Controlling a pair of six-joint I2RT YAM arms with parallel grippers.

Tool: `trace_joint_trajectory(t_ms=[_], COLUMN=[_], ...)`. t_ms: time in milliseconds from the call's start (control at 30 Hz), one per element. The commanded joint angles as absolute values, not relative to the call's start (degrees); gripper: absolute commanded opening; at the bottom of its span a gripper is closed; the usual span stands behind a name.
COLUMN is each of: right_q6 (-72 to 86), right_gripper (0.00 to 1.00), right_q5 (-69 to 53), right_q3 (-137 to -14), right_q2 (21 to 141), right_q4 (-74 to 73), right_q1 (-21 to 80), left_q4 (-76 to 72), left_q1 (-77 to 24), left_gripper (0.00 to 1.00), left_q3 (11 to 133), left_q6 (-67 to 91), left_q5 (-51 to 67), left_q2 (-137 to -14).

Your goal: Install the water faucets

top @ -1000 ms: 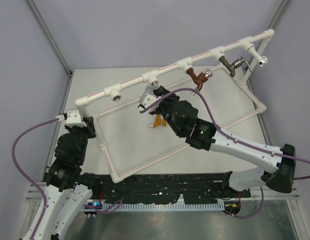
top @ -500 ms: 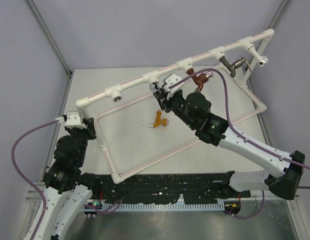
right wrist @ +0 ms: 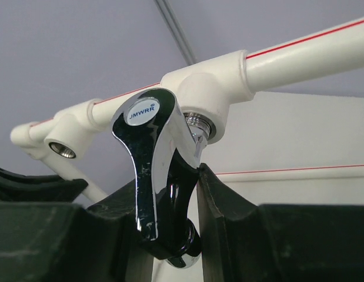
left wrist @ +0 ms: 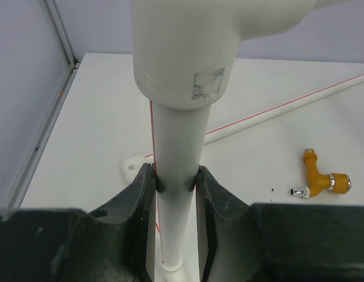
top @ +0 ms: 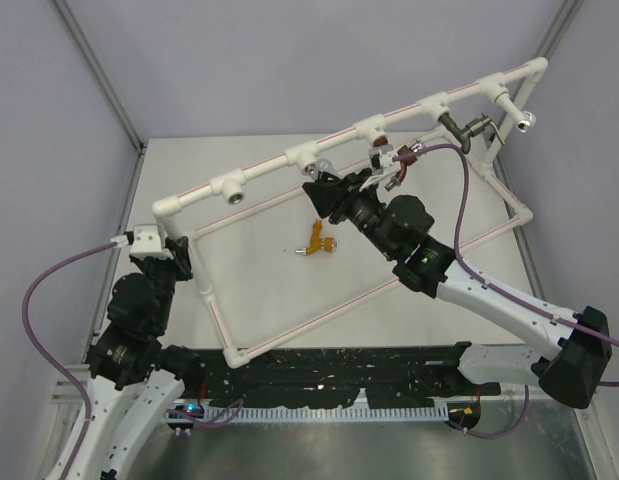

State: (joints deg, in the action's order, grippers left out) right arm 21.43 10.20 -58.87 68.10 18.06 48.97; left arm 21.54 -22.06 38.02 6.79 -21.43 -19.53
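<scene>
My right gripper [top: 322,192] is shut on the shiny chrome faucet [right wrist: 155,176] and holds it up at a tee socket [right wrist: 205,97] of the white pipe frame [top: 259,172]. The faucet's threaded end sits at the socket's mouth. The orange-yellow faucet [top: 317,242] lies on the table inside the frame; it also shows in the left wrist view [left wrist: 320,176]. The red-brown faucet [top: 393,158] and the dark grey faucet [top: 457,130] hang from tees further right. My left gripper [left wrist: 176,182] is shut on the frame's upright pipe [left wrist: 177,135] at its left corner [top: 149,238].
An empty tee socket [top: 230,187] sits left of the one being worked on, seen also in the right wrist view [right wrist: 61,150]. The frame's base rails [top: 309,322] lie on the white table. Enclosure walls and posts [top: 99,80] close in the sides.
My right gripper has turned the chrome faucet at the tee socket. The left arm has not moved.
</scene>
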Motion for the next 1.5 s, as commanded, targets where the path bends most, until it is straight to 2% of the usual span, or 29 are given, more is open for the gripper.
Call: trace_joint_trajectory(t_ms=[0,100,167,200,233,267,300,333,433,500,633,733,933,1133,1200,1267,1467], right_q6=[38.73,43.15,45.43,45.53,44.83,44.48,43.43,42.81,40.61,39.21,36.66,34.63,23.23,6.63,1.09,-3.39,-4.14], right_gripper=[0.05,0.05,0.16,0.29,0.36,0.53,0.60,0.73,0.91,0.97,0.99,0.96,0.96,1.00,0.93,0.90,0.90], right_q5=[10.72,11.25,11.42,11.08,10.81,10.38,9.94,9.15,7.82,7.21,6.33,6.15,7.03,6.86,7.12,6.42,5.01], right_q3=[-55.56,-53.97,-53.09,-53.00,-53.26,-53.35,-53.35,-53.35,-53.09,-52.91,-52.30,-51.51,-52.03,-58.61,-60.98,-64.22,-74.34], right_q2=[68.82,68.29,67.77,67.68,67.50,67.41,67.15,66.97,65.57,64.34,61.35,58.20,52.22,49.92,49.83,50.36,55.72], right_q4=[26.97,28.21,28.83,29.09,28.92,28.57,28.65,28.65,27.69,26.99,25.06,23.56,15.13,2.21,-1.39,-5.69,-11.95], right_q1=[45.62,45.00,44.74,44.65,44.56,44.65,44.65,44.56,44.65,44.65,44.65,44.56,44.65,44.65,44.73,44.65,44.65], left_q4=[25.84,25.84,25.84,25.84,25.93,25.93,26.01,26.02,26.02,26.02,26.10,26.37,26.46,26.89,26.81,26.72,27.07], left_q1=[-23.73,-23.64,-23.73,-23.73,-23.64,-23.64,-23.73,-23.73,-23.64,-23.73,-23.73,-23.64,-23.64,-23.64,-23.64,-23.64,-23.73], left_gripper=[0.00,0.00,0.00,0.00,0.00,0.00,0.00,0.00,0.00,0.00,0.00,0.00,0.00,0.00,0.00,0.00,0.00], left_q3=[37.53,37.53,37.53,37.53,37.53,37.53,37.53,37.53,37.53,37.53,37.62,37.79,37.88,38.41,38.50,38.32,38.50], left_q6=[8.35,8.44,8.44,8.44,8.44,8.44,8.44,8.44,8.44,8.44,8.35,8.35,8.35,8.44,8.44,8.44,8.35], left_q5=[-14.68,-14.85,-15.03,-15.12,-15.20,-15.29,-15.38,-15.55,-15.64,-15.73,-16.17,-16.35,-16.08,-15.47,-15.12,-15.21,-15.38], left_q2=[-18.28,-18.19,-18.11,-18.11,-18.11,-18.19,-18.19,-18.28,-18.37,-18.28,-18.46,-18.63,-18.81,-18.63,-18.46,-18.46,-19.51])
